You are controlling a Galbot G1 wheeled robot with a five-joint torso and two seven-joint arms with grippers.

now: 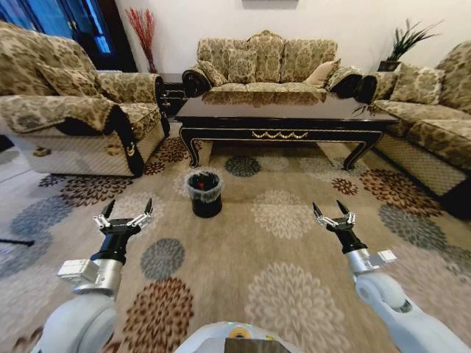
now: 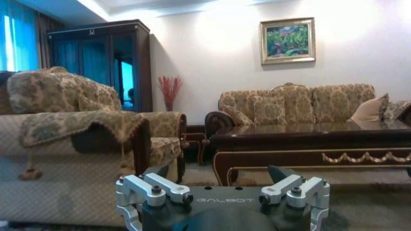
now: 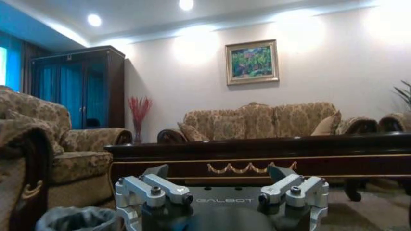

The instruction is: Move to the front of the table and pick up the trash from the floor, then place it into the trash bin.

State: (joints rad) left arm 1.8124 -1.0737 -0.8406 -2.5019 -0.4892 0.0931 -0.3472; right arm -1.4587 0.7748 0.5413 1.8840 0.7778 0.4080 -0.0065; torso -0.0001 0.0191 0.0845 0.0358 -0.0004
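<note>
Low over the carpet, your left claw (image 1: 124,214) and right claw (image 1: 333,215) hang level with fingers spread wide and nothing between them, pointing forward rather than down at the floor. Just ahead of the left claw and a little inward stands the trash bin (image 1: 205,193), its liner folded over the rim, something red showing inside. Beyond both claws the bench (image 1: 280,118), the dark coffee table with the gold scrollwork, runs across your path, so you look already stationed in front of it. On the floor (image 1: 294,250) between and around the claws you have no loose litter that can be made out.
</note>
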